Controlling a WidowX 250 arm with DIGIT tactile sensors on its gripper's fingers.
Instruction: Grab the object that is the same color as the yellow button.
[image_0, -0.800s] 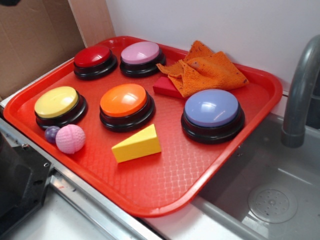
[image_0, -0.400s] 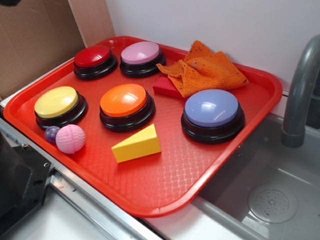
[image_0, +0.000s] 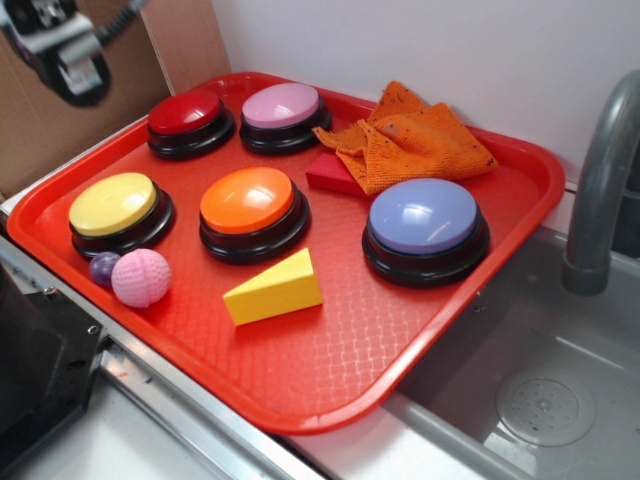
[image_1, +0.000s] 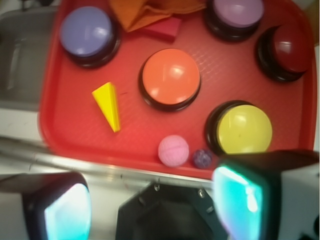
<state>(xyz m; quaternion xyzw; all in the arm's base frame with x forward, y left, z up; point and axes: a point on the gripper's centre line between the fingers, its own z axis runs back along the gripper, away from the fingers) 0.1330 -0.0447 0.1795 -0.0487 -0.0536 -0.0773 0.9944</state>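
A: Where's the wedge?
B: On the red tray (image_0: 500, 225), the yellow button (image_0: 113, 205) sits at its left; the wedge (image_0: 274, 288) lies in front of the orange button (image_0: 246, 200), near the pink ball (image_0: 140, 277).
A: And the gripper (image_1: 150, 200)?
B: Fingers spread apart, holding nothing, high above the tray's near edge

wedge: little yellow cheese-slice thing (image_0: 274, 288) (image_1: 109, 105), smooth plastic, solid colour
wedge pose: lying flat on the red tray (image_0: 330, 370), thin tip aimed toward the tray's near-left edge, thick end toward the purple-blue button (image_0: 424, 231)
wedge spot: just in front of the orange button (image_0: 252, 212), not touching it, nothing gripping it
yellow button: round pale yellow dome on a black base (image_0: 118, 212) (image_1: 242, 128), sitting upright
yellow button spot: left side of the tray, next to the orange one, pink ball (image_0: 140, 277) just in front of it
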